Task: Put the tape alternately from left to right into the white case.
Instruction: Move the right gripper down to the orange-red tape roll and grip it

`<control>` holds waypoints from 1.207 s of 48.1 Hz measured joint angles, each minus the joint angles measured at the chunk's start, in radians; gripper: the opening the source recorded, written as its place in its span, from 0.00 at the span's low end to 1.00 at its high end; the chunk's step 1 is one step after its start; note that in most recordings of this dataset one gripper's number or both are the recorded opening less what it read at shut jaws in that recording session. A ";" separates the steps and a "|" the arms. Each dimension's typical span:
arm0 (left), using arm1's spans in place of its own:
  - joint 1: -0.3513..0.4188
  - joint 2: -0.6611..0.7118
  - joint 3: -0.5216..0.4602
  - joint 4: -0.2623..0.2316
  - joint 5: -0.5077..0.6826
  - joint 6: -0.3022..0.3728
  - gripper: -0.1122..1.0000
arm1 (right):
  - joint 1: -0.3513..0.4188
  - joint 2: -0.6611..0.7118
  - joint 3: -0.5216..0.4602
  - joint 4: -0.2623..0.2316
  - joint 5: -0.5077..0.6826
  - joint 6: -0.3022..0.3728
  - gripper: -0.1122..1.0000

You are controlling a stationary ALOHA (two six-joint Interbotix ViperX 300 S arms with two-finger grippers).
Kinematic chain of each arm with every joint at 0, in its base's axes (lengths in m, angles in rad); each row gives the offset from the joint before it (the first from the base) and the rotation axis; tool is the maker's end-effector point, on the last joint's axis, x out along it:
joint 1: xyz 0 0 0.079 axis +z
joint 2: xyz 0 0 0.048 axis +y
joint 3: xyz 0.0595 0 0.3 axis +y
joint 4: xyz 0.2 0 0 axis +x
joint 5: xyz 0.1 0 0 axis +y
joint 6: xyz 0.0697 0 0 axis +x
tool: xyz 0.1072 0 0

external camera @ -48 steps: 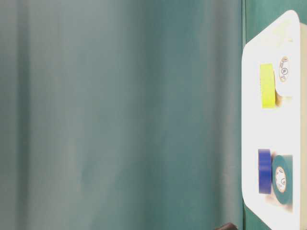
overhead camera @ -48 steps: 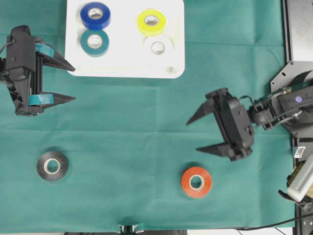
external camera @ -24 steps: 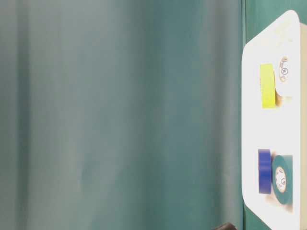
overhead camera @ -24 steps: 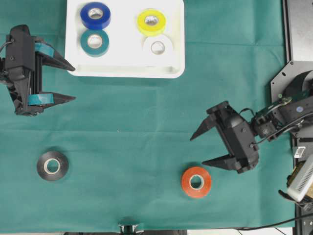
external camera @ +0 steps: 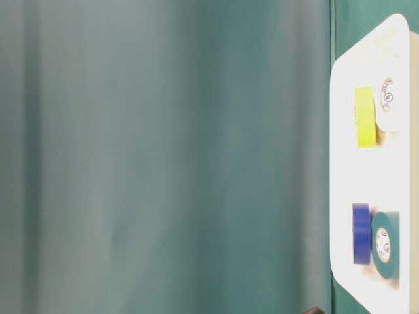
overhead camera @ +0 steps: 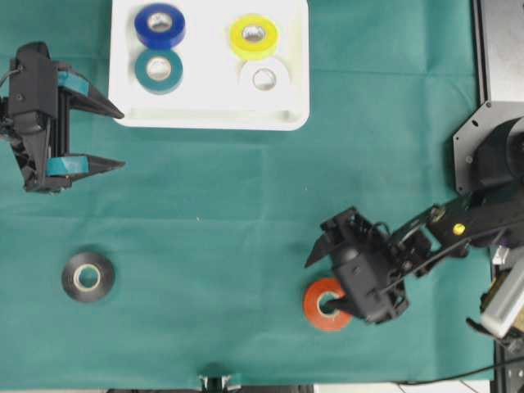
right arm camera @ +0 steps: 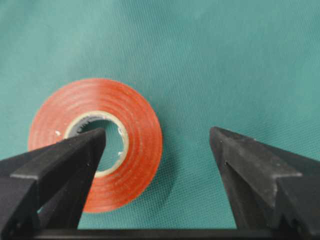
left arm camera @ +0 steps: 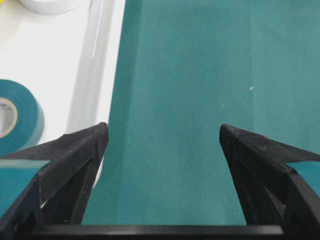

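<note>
Right gripper (right arm camera: 157, 137): jaws spread, nothing held. One finger tip sits over the pale core of the red-orange roll (right arm camera: 95, 142); the other stands clear over bare cloth. Overhead, the gripper covers the right edge of that roll, which lies flat near the front of the table.

Left gripper (overhead camera: 115, 139): jaws spread wide, empty, beside the front-left corner of the case (overhead camera: 209, 121); one finger is near the rim.

In the case: blue roll (overhead camera: 160, 25) and teal roll (overhead camera: 159, 70) at left, yellow roll (overhead camera: 253, 36) and white roll (overhead camera: 264, 79) at right. Black roll (overhead camera: 88, 277) lies on the cloth at front left, well apart from both grippers.

Surface: green cloth (overhead camera: 246, 188), lightly creased, covering the whole table. Grey metal mounts show at the right edge. The table-level view shows a plain green backdrop.
</note>
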 measured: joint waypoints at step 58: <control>0.000 0.000 0.012 0.000 -0.002 -0.003 0.97 | 0.020 0.069 -0.057 0.000 0.038 0.040 0.12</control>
